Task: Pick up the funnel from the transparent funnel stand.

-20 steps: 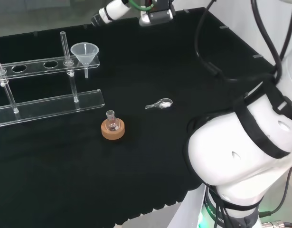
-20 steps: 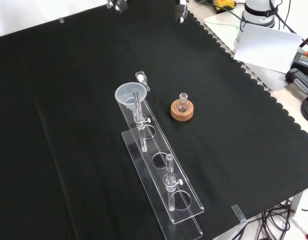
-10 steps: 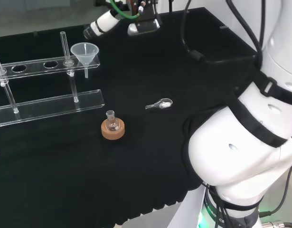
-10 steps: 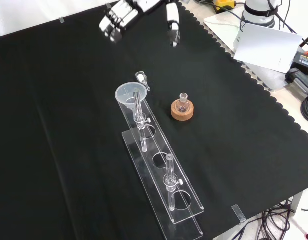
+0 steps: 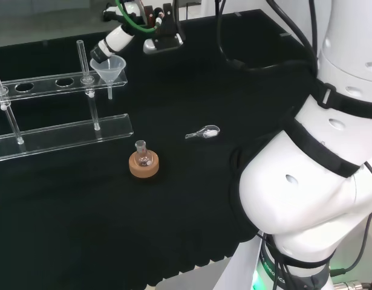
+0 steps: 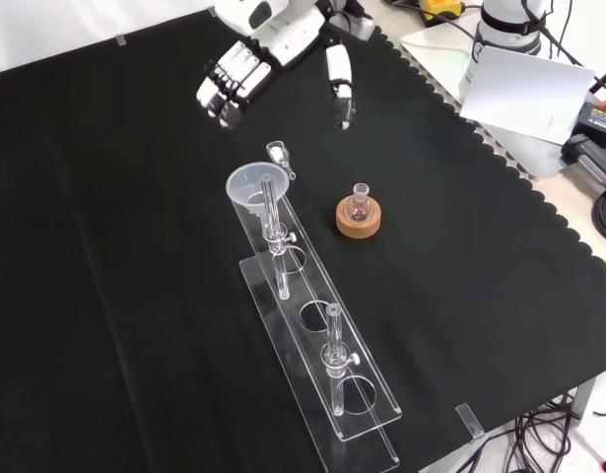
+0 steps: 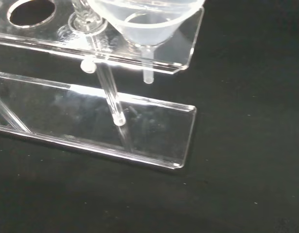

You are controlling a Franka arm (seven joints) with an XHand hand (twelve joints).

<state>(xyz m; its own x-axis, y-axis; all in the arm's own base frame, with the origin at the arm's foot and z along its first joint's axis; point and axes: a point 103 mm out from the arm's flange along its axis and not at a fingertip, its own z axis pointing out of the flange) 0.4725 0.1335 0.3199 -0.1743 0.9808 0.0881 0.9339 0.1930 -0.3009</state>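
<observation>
The black and white hand [image 6: 273,39] hovers with fingers spread and empty, beyond the clear plastic cone-shaped funnel [image 6: 253,186] in the front view. The funnel sits in the far end hole of the transparent two-tier funnel stand [image 6: 322,340]. To its right stands a small glass flask on a cork ring [image 6: 359,217].

Clear funnel [image 5: 108,65] [image 6: 251,187] [image 7: 148,22], upright, seated in end hole of transparent funnel stand [image 5: 58,130] [image 6: 317,345] [image 7: 105,128], stem poking down below upper shelf, well clear of base plate. Stand's two clear plates joined by posts.
</observation>
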